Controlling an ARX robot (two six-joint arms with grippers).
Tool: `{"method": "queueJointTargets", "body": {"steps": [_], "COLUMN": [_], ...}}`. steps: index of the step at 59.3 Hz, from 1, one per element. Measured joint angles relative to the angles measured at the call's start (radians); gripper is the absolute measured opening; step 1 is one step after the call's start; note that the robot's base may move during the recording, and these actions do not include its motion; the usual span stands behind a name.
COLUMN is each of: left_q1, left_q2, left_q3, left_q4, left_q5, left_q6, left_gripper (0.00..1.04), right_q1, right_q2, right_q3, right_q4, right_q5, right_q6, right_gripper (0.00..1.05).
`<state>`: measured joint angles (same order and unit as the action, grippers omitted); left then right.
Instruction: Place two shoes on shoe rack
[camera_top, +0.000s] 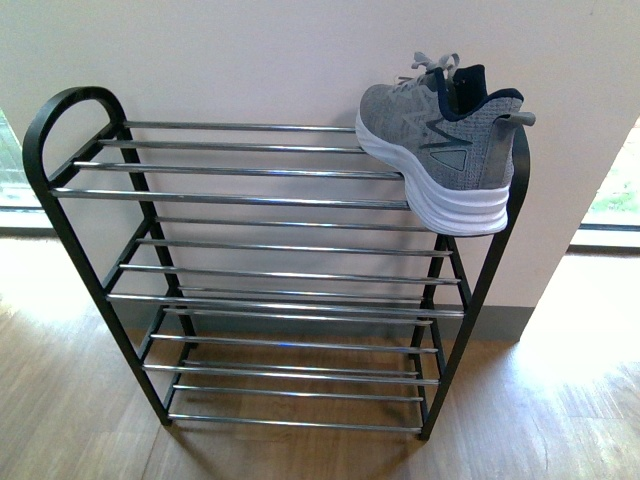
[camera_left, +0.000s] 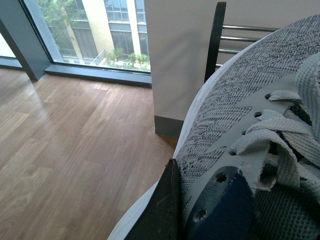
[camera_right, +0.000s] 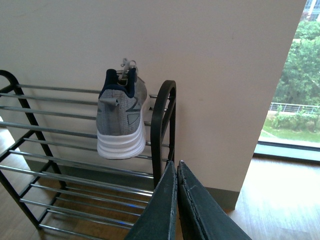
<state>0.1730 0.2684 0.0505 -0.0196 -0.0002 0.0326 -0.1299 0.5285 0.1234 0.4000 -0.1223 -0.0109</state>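
A plain pale wall (camera_top: 250, 50) fills the background, with a wood-plank floor (camera_top: 560, 400) below it and bright window strips at 9 and 3 o'clock in the front view. The left wrist view shows a large window (camera_left: 100, 30) looking out on buildings and greenery.

The shoe rack (camera_top: 240, 198) stands against the wall in the centre, black-framed with chrome bars. The first shoe (camera_top: 440, 150) sits on its top tier at about 2 o'clock. Its toe points at the wall and its white heel overhangs the front bar beside the rack's right-hand loop.

Neither arm shows in the front view. The second shoe (camera_left: 235, 100) is off the floor, close against the left wrist camera. The left gripper (camera_left: 175, 185) is clamped on it. One dark finger (camera_left: 162, 212) lies along the knit upper by the navy tongue, and the other is hidden.

The right gripper (camera_right: 177, 167) faces the rack's right end, its two fingers pressed together with nothing between them.
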Motion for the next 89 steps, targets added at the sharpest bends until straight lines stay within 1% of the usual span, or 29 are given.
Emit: {"method": "queueJointTargets", "body": {"steps": [5,7,8,10,15,37,44,63,68,70,89], "left_q1": [0.000,0.000,0.000,0.000,0.000,0.000,0.000,0.000,0.000,0.000,0.000], "left_q2": [0.000,0.000,0.000,0.000,0.000,0.000,0.000,0.000,0.000,0.000,0.000], "left_q3": [0.000,0.000,0.000,0.000,0.000,0.000,0.000,0.000,0.000,0.000,0.000], "left_q4": [0.000,0.000,0.000,0.000,0.000,0.000,0.000,0.000,0.000,0.000,0.000], "left_q5": [0.000,0.000,0.000,0.000,0.000,0.000,0.000,0.000,0.000,0.000,0.000], "left_q6": [0.000,0.000,0.000,0.000,0.000,0.000,0.000,0.000,0.000,0.000,0.000], "left_gripper": [0.02,0.02,0.02,0.02,0.02,0.02,0.02,0.02,0.02,0.02,0.02], "right_q1": [0.020,0.045,0.067,0.092,0.123,0.126,0.126,0.126,0.127,0.127,0.128], "right_q2": [-0.034,-0.049,-0.058,-0.070,-0.103,-0.221,-0.250,-0.349,-0.458,-0.490,-0.523], "right_q3": [-0.021,-0.027,-0.031,-0.037,-0.051,-0.088,-0.105,-0.105,-0.104,-0.104,-0.104], "right_q4": [-0.015,-0.025,-0.030,-0.036,-0.053,-0.133,-0.123,-0.219,-0.362,-0.386,-0.396], "right_q5": [0.020,0.056,0.091,0.111,0.112,0.122,0.124,0.123,0.122,0.123,0.123], "right_q6": [0.000,0.000,0.001,0.001,0.001,0.001,0.003,0.003,0.003,0.003,0.003], "right_gripper": [0.02,0.02,0.02,0.02,0.02,0.02,0.02,0.02,0.02,0.02,0.02]}}
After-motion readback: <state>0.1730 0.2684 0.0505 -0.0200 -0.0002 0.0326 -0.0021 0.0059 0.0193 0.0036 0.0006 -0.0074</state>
